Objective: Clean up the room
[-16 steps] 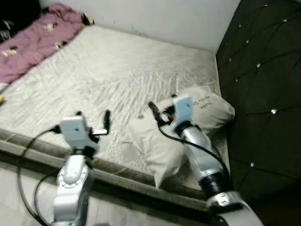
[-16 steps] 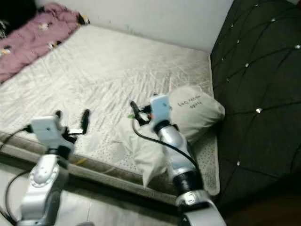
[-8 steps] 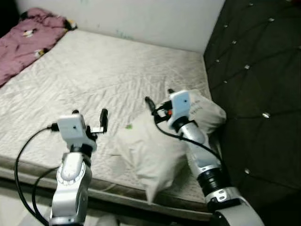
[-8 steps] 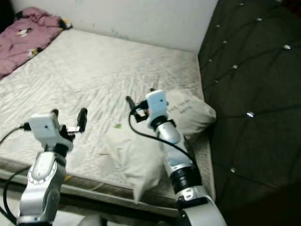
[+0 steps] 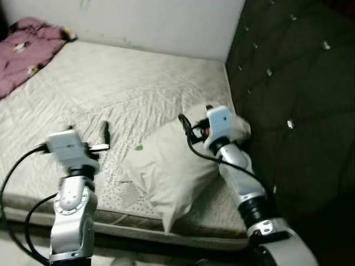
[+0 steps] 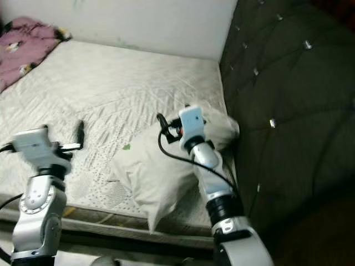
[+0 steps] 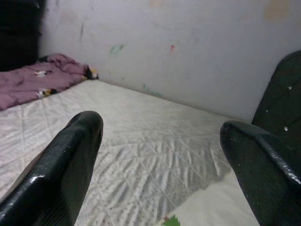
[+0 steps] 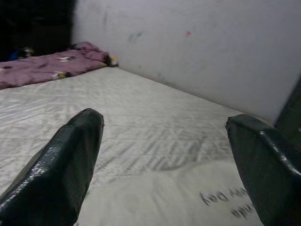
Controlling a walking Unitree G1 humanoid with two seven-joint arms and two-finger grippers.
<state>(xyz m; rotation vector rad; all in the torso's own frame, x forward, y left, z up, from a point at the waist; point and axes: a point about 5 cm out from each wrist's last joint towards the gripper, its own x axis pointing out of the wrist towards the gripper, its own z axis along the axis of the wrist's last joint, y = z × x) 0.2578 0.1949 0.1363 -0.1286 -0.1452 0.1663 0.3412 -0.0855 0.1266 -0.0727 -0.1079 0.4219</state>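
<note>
Swung rightward since a second ago, my head camera now centres the pale cream pillow at the bed's front right corner beside the headboard. My left gripper and right gripper hover, jaws spread wide.

Pillow on the mattress near its front edge, just left of the headboard; blanket at the far left corner, wall behind
</note>
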